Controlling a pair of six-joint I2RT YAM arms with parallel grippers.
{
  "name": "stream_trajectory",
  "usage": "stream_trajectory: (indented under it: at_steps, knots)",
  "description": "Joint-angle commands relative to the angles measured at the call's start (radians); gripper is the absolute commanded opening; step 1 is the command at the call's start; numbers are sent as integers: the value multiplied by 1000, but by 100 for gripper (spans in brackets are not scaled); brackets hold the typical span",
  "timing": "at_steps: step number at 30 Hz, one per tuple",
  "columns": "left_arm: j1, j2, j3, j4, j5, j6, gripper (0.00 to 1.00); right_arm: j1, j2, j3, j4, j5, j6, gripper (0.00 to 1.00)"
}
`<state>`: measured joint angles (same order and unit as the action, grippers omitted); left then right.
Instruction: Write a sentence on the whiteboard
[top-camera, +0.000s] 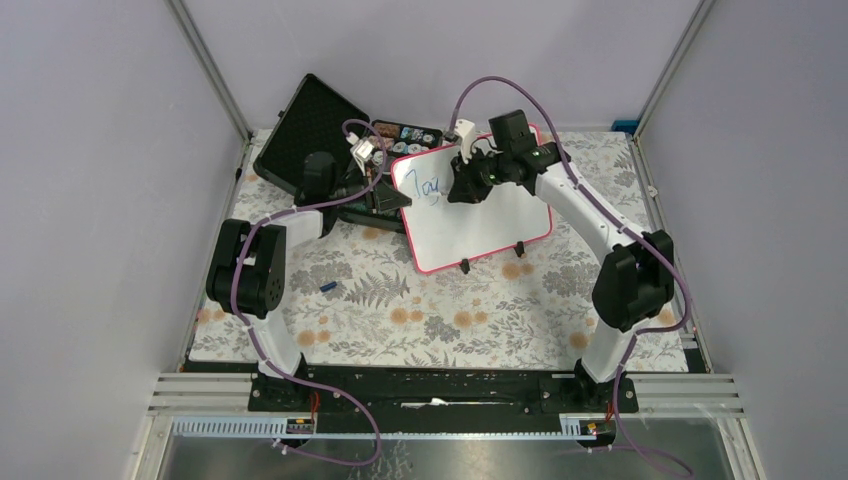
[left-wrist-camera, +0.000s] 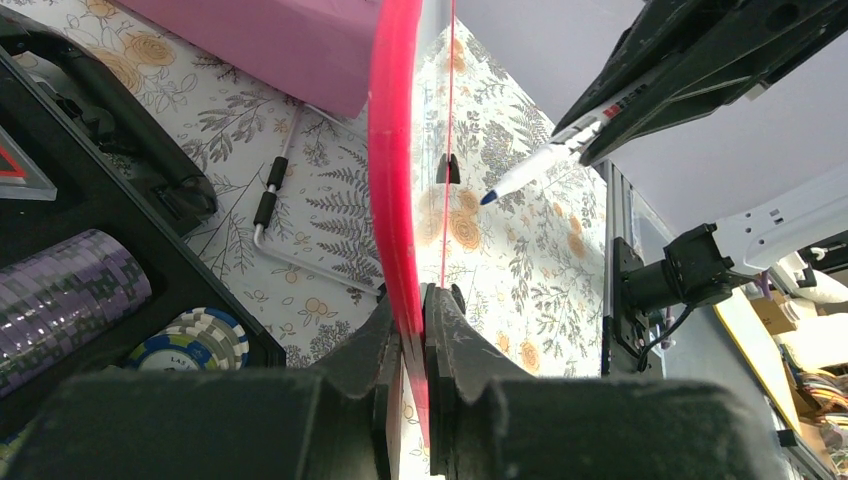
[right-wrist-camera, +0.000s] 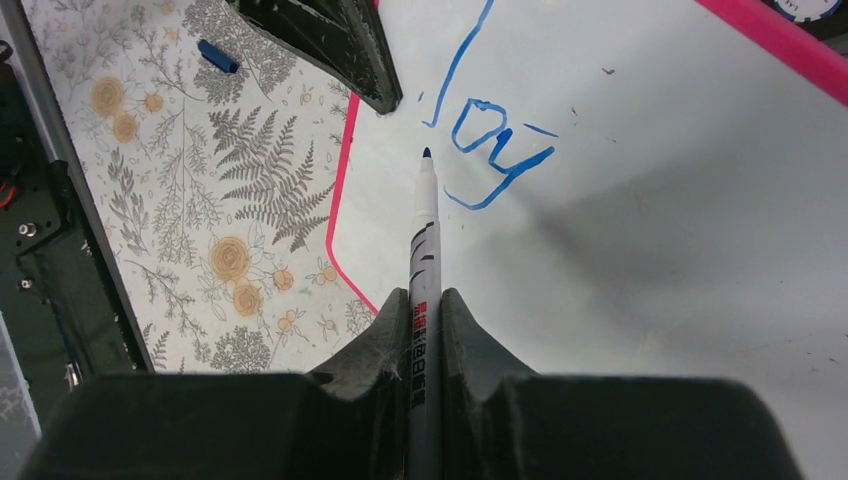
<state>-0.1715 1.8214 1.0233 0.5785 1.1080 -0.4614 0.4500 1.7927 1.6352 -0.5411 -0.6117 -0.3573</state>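
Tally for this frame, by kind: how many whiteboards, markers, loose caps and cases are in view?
whiteboard: 1
marker: 1
loose blue cap: 1
black case: 1
Total: 4

- Blue handwriting on the whiteboard (right-wrist-camera: 640, 250), upper centre of the right wrist view: roughly "Joy", first letter uncertain.
- Red and black print on the marker (right-wrist-camera: 424, 255) barrel: unreadable.
- Lettering on the poker chip (left-wrist-camera: 195, 345): illegible.
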Motion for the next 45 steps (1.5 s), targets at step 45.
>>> stream_trajectory:
  at_steps: [45]
  knots:
    - [-19, 16, 84, -161, 0, 198, 7, -181, -36, 27, 39, -68, 29, 0]
